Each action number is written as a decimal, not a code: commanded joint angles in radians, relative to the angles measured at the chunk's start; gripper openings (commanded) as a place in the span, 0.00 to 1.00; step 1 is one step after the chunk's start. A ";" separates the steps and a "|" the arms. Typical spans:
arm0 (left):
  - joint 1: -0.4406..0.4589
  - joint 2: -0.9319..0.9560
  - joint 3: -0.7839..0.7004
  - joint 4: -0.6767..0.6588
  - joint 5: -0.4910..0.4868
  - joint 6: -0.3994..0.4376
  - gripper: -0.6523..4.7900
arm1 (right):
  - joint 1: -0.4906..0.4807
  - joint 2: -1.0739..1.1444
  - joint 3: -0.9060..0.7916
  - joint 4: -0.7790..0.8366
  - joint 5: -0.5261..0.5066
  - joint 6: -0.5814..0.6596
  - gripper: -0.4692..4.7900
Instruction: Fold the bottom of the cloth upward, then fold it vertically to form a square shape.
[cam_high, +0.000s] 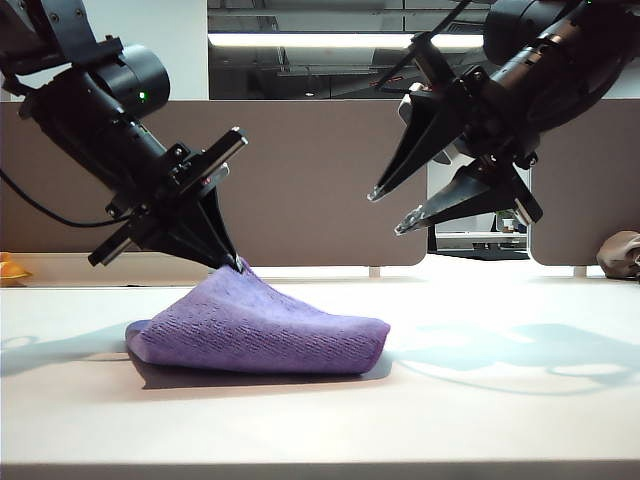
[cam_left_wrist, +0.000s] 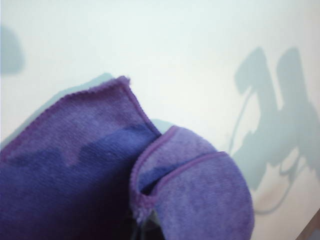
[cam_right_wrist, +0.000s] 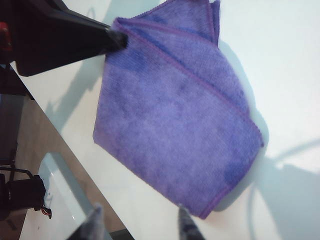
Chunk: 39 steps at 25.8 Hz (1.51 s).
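Observation:
The purple cloth (cam_high: 262, 330) lies folded on the white table, one corner drawn up into a peak. My left gripper (cam_high: 238, 265) is shut on that peak. In the left wrist view the cloth (cam_left_wrist: 75, 165) fills the near field, and a curled hem runs into the left gripper (cam_left_wrist: 145, 226), whose jaws are mostly hidden by fabric. My right gripper (cam_high: 386, 212) hangs open in the air, up and to the right of the cloth, holding nothing. In the right wrist view the cloth (cam_right_wrist: 175, 110) lies beyond the open right gripper (cam_right_wrist: 138, 220), with the left arm's fingers (cam_right_wrist: 75, 40) pinching its far corner.
A brown lump (cam_high: 620, 255) sits at the table's far right edge. An orange object (cam_high: 12, 268) shows at the far left. Grey partition panels (cam_high: 320, 180) stand behind the table. The table's edge (cam_right_wrist: 65, 150) runs diagonally through the right wrist view.

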 joint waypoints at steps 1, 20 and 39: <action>-0.001 -0.015 0.005 0.005 -0.029 -0.032 0.11 | 0.000 -0.003 0.003 -0.003 -0.006 -0.003 0.46; 0.016 -0.103 0.009 0.002 -0.118 -0.135 0.11 | 0.000 -0.003 0.003 -0.043 -0.004 -0.017 0.09; 0.089 -0.105 0.009 -0.098 -0.318 -0.188 0.11 | -0.001 -0.003 0.003 -0.064 0.001 -0.056 0.09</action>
